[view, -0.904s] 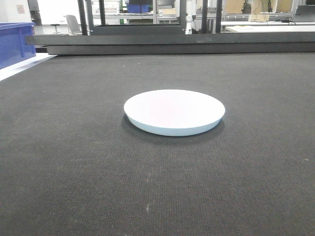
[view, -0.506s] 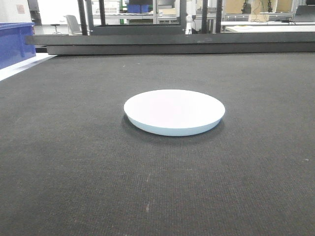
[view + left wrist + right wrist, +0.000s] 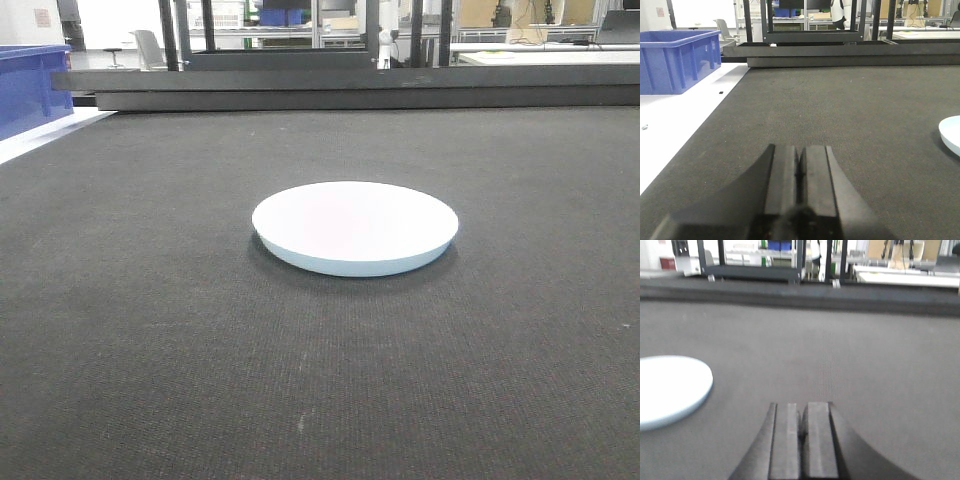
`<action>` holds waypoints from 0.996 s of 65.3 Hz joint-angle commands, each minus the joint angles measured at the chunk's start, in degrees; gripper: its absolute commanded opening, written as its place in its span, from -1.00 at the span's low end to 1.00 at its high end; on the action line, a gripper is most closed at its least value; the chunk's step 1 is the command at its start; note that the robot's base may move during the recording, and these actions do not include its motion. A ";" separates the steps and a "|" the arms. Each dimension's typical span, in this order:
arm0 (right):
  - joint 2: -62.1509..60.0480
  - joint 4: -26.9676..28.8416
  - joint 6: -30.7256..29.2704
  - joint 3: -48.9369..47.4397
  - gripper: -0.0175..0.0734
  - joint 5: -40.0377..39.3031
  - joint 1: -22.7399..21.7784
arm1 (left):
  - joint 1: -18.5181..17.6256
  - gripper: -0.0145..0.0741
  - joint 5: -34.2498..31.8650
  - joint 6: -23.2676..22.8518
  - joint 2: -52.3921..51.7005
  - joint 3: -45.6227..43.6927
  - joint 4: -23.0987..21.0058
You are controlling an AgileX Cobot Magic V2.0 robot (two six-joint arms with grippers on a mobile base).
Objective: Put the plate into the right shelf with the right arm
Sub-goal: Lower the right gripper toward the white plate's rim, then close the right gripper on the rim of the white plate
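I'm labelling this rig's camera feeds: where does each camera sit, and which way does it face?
Exterior front-facing: low over the black mat, facing forward at the white plate mid-table; no robot part shows.
Left wrist: behind the left hand, facing forward along its closed fingers; blue bin at left, plate's edge at right.
Right wrist: behind the right hand, also closed, facing forward; plate at left, picture blurred.
Shared: all three show the plate on the mat.
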 commanded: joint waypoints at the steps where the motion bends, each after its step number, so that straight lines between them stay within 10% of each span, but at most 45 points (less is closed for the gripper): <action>1: 1.84 -0.48 -0.33 -8.54 -0.49 -0.45 0.00 | -0.32 -0.78 -5.00 -0.14 -0.67 0.34 -0.12; 28: 30.10 -0.18 -0.33 -29.97 0.56 11.01 0.00 | -0.32 -0.78 -5.00 -0.14 -0.67 0.34 -0.12; 65: 86.57 -0.48 6.87 -74.43 0.57 33.22 14.98 | -0.32 -0.78 -5.00 -0.14 -0.67 0.34 -0.12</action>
